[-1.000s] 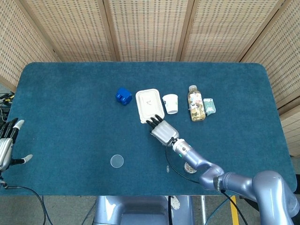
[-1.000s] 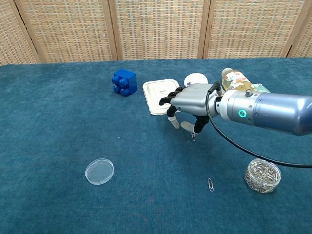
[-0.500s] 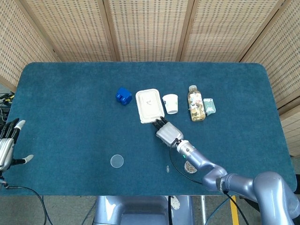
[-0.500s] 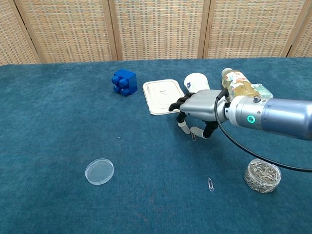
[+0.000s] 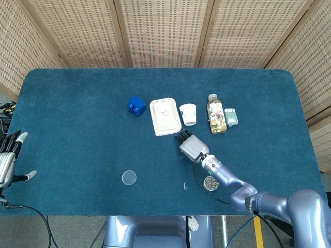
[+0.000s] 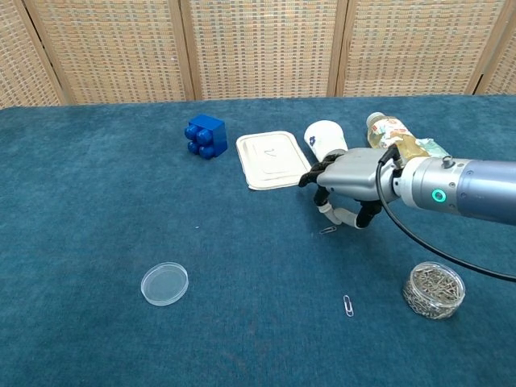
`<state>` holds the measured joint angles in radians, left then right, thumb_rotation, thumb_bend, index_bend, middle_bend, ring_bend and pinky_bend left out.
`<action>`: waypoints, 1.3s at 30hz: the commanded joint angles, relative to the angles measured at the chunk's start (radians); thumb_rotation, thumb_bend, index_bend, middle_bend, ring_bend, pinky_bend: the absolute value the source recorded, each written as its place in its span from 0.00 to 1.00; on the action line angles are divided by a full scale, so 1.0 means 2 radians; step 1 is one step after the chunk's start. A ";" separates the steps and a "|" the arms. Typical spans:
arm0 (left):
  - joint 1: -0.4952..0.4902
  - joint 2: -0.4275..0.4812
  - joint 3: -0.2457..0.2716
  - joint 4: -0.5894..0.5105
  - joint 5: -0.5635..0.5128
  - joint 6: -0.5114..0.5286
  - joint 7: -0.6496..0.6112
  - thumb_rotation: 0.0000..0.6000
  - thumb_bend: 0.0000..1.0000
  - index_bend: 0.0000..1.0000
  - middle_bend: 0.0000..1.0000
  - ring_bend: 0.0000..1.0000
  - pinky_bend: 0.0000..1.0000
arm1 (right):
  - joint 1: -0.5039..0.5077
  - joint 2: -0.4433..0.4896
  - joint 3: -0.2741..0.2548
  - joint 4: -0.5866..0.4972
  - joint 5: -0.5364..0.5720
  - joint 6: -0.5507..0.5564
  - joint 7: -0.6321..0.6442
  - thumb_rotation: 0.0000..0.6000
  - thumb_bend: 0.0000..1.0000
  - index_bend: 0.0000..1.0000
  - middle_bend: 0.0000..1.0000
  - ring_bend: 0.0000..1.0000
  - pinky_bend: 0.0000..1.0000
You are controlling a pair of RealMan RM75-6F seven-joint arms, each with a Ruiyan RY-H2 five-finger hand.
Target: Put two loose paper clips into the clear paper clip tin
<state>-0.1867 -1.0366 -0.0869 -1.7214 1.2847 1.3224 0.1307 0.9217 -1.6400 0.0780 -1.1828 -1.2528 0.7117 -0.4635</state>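
Observation:
The clear paper clip tin (image 6: 434, 290) (image 5: 210, 183), full of clips, stands open near the table's front right. My right hand (image 6: 347, 181) (image 5: 193, 149) hovers low to its upper left, fingers curled down. One loose paper clip (image 6: 328, 230) lies almost flat just under the thumb tip; I cannot tell whether it is pinched or resting on the cloth. A second loose paper clip (image 6: 348, 305) (image 5: 184, 186) lies on the cloth nearer the front, left of the tin. My left hand (image 5: 8, 160) stays at the far left edge, fingers spread, holding nothing.
The tin's clear round lid (image 6: 164, 284) lies front left. Behind the right hand sit a white tray (image 6: 268, 159), a tipped paper cup (image 6: 326, 135), a bottle (image 6: 393, 135) and a small packet (image 5: 231, 117). A blue block (image 6: 205, 135) is further left.
My right hand has slid right, away from the white tray. The clip under it has barely shifted and turned from pointing front-to-back to nearly sideways. The left hand has not moved.

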 commanded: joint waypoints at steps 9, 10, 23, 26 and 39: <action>0.000 -0.001 0.001 0.000 0.001 0.000 0.003 1.00 0.00 0.00 0.00 0.00 0.00 | -0.014 0.001 0.023 -0.020 0.015 0.016 0.064 1.00 0.30 0.55 0.07 0.00 0.00; 0.000 -0.001 0.001 0.000 0.001 0.000 0.003 1.00 0.00 0.00 0.00 0.00 0.00 | -0.014 0.000 0.024 -0.020 0.017 0.015 0.066 1.00 0.30 0.55 0.07 0.00 0.00; -0.001 0.001 0.000 0.001 -0.001 -0.002 -0.001 1.00 0.00 0.00 0.00 0.00 0.00 | -0.012 -0.025 0.025 -0.003 0.013 0.020 0.079 1.00 0.09 0.48 0.07 0.00 0.00; -0.001 0.001 0.000 0.002 -0.002 -0.002 -0.001 1.00 0.00 0.00 0.00 0.00 0.00 | -0.013 -0.026 0.027 -0.002 0.011 0.024 0.085 1.00 0.03 0.38 0.07 0.00 0.00; -0.001 0.001 0.001 0.000 0.001 -0.001 -0.001 1.00 0.00 0.00 0.00 0.00 0.00 | -0.017 -0.018 0.030 -0.003 0.007 0.033 0.094 1.00 0.05 0.44 0.07 0.00 0.00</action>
<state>-0.1883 -1.0349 -0.0843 -1.7213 1.2862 1.3200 0.1292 0.8876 -1.6768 0.1384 -1.1884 -1.2390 0.7781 -0.2755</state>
